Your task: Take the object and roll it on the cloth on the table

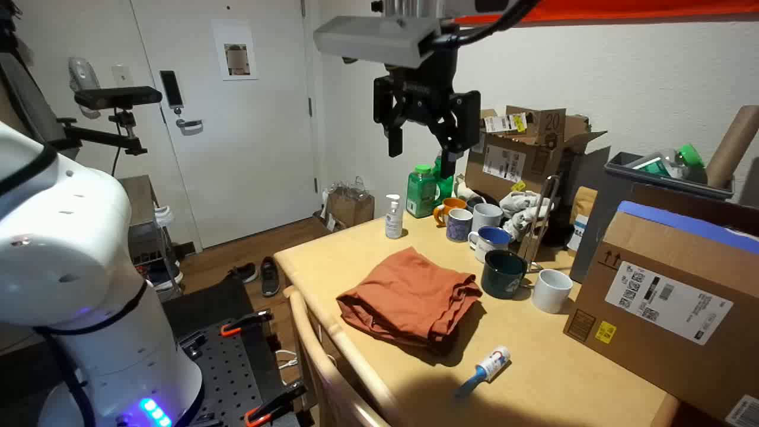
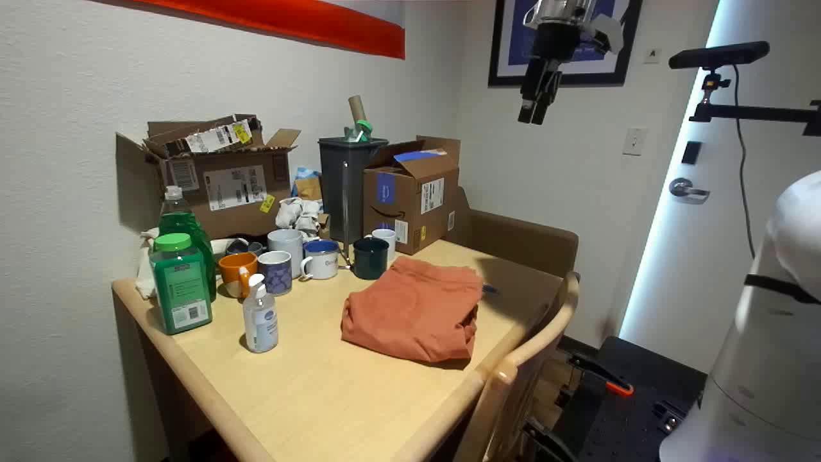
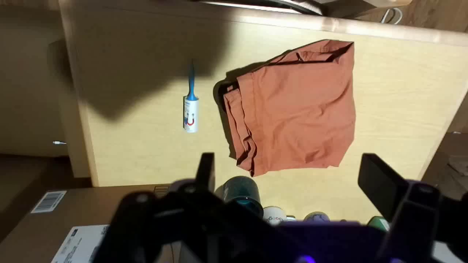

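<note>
My black two-fingered claw (image 1: 421,154) hangs wide, empty; I'd bring it down squarely across the blue handle (image 3: 192,84) of the slender white-barrelled lint roller (image 3: 191,109), left of centre in the wrist view

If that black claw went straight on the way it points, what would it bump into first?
Probably the orange cloth on the table: the open claw points down roughly above it. Depth is unclear, though; it might just miss and meet the table instead.

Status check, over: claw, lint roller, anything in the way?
Claw open, holding nothing, high and clear of the table. Lint roller lying on the tabletop beside the orange cloth, not touching it. Nothing seen lying on either.
</note>
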{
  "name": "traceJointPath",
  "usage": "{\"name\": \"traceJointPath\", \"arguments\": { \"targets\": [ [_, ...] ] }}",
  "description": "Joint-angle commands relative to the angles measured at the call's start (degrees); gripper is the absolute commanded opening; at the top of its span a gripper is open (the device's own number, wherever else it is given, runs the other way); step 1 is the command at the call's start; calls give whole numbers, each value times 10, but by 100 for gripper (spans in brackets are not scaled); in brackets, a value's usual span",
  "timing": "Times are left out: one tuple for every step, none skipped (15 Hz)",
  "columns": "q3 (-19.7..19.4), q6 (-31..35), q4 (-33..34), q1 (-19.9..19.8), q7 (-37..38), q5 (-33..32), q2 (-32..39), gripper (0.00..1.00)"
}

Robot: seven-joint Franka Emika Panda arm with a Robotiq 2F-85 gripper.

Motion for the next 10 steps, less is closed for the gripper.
{"name": "traceJointPath", "arguments": {
  "targets": [
    [9,-1,1,-11,-5,5,2,100],
    [8,5,0,-10,-8,5,4,100],
    [9,9,-1,-10,-8,5,5,100],
    [9,13,0,-9,-10,4,8,100],
    [8,15,0,-8,-12,5,11,100],
    [9,22,0,-9,-9,1,18,100],
    [9,28,1,-10,-8,-1,23,100],
    [8,35,1,-9,-11,-1,31,100],
    [8,44,1,-9,-13,-1,37,100],
    [8,53,0,-9,-16,-1,44,100]
  ]
}}
